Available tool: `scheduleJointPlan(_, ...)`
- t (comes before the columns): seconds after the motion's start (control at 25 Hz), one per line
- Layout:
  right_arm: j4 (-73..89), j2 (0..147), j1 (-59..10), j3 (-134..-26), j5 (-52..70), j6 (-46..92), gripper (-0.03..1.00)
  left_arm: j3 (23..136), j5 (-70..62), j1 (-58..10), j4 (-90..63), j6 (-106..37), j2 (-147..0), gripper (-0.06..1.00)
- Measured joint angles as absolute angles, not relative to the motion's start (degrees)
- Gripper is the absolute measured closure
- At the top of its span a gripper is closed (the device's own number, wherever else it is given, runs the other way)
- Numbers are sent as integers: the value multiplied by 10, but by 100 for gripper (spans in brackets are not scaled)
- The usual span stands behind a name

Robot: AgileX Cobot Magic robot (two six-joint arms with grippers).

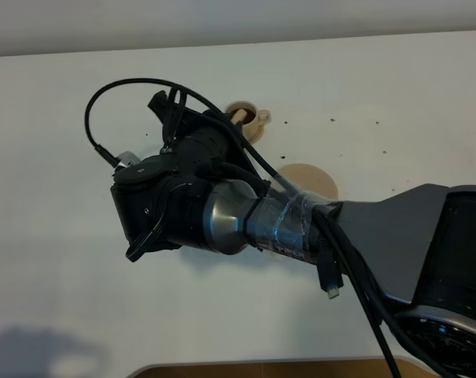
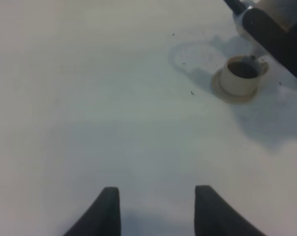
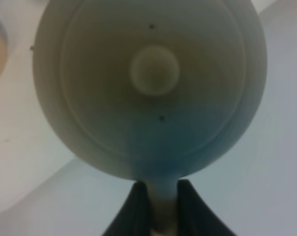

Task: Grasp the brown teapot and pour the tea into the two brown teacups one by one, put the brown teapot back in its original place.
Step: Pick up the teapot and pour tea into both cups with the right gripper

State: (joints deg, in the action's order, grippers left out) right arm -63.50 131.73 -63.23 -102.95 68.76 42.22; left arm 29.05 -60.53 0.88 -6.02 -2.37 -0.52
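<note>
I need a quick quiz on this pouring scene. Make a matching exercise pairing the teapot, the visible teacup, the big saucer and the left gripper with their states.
Things:
1 brown teapot
2 teacup
3 large saucer
4 left gripper

States:
A open, holding nothing
B dark liquid inside
C gripped by the right gripper
D nothing on its visible part

Pairs: 1-C, 2-B, 3-D, 4-A
</note>
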Motion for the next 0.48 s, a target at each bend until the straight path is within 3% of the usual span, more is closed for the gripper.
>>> scheduleJointPlan(0.48,-538,1308,-632,-1076,693,314,85,290,-605,9,-60,-24,-5,59)
